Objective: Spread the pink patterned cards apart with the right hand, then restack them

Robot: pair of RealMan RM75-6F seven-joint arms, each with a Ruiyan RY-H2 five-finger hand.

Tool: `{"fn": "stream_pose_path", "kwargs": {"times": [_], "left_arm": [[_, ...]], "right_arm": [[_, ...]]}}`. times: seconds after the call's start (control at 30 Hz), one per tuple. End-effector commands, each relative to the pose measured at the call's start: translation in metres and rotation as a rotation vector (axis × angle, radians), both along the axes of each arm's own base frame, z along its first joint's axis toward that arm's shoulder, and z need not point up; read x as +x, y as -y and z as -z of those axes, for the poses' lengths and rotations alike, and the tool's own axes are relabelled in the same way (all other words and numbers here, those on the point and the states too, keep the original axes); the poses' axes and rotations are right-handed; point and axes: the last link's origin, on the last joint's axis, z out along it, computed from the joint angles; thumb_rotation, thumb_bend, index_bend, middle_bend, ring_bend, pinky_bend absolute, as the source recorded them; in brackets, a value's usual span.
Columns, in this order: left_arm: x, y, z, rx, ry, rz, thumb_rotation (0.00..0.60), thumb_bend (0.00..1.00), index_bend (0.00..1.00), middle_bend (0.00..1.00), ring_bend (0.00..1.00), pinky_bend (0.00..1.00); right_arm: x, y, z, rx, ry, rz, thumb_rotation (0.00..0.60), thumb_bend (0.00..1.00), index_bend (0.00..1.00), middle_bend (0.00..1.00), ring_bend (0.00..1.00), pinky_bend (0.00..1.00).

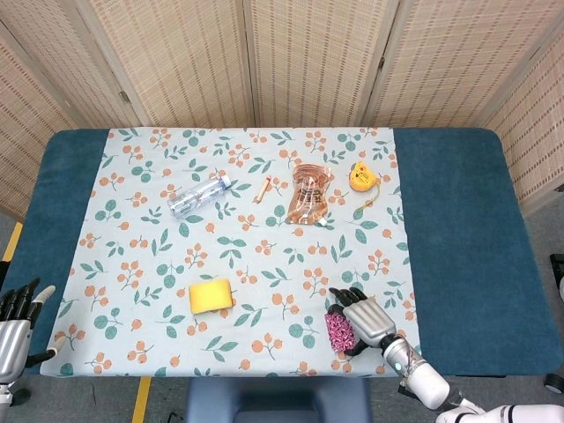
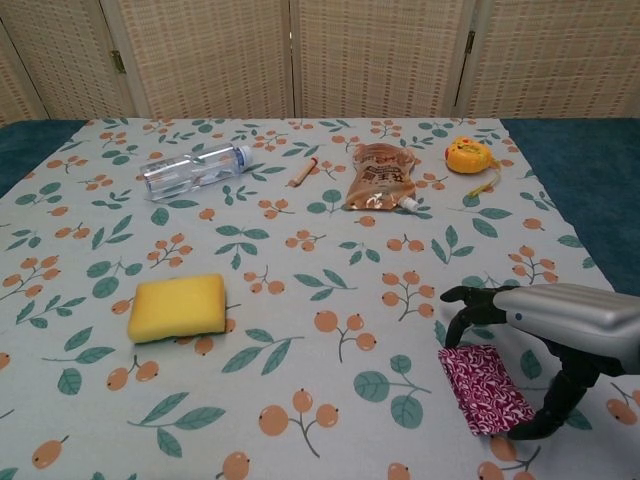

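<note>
Chest view: right robot hand (image 2: 560, 325) over cards (image 2: 485, 388).
Fingers arched apart above the stack, thumb down at its right edge. Left robot hand (image 1: 16, 328) open, holding nothing.

My right hand (image 2: 545, 335) is showing a smooth silvery metal shell with matt black fingers (image 2: 462, 296). At its seven o'clock, the pink patterned cards (image 2: 486, 388) are looking slick, lying on matt printed cloth (image 2: 300, 300). The sponge (image 2: 178, 307) is looking porous.
</note>
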Motion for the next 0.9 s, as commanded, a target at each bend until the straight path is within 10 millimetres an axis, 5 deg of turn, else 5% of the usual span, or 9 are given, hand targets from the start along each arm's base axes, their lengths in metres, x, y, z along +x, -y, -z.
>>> {"fn": "stream_pose_path", "kwargs": {"times": [0.03,0.67,0.9], "left_arm": [[0.000,0.000,0.000,-0.001,-0.001,-0.001,0.600,0.27,0.16,0.02,0.05,0.00],[-0.001,0.000,0.001,-0.008,0.003,-0.004,0.600,0.27,0.16,0.02,0.05,0.00],[0.001,-0.003,-0.002,0.006,0.000,0.006,0.600,0.27,0.16,0.02,0.05,0.00]], "right_arm": [[0.000,0.001,0.000,-0.002,0.000,0.000,0.551,0.15,0.26,0.00,0.00,0.00],[0.001,0.001,-0.001,-0.004,0.006,-0.005,0.552,0.15,0.21,0.00,0.00,0.00],[0.003,0.006,-0.040,-0.150,0.082,-0.013,0.548,0.15,0.20,0.00,0.00,0.00]]}}
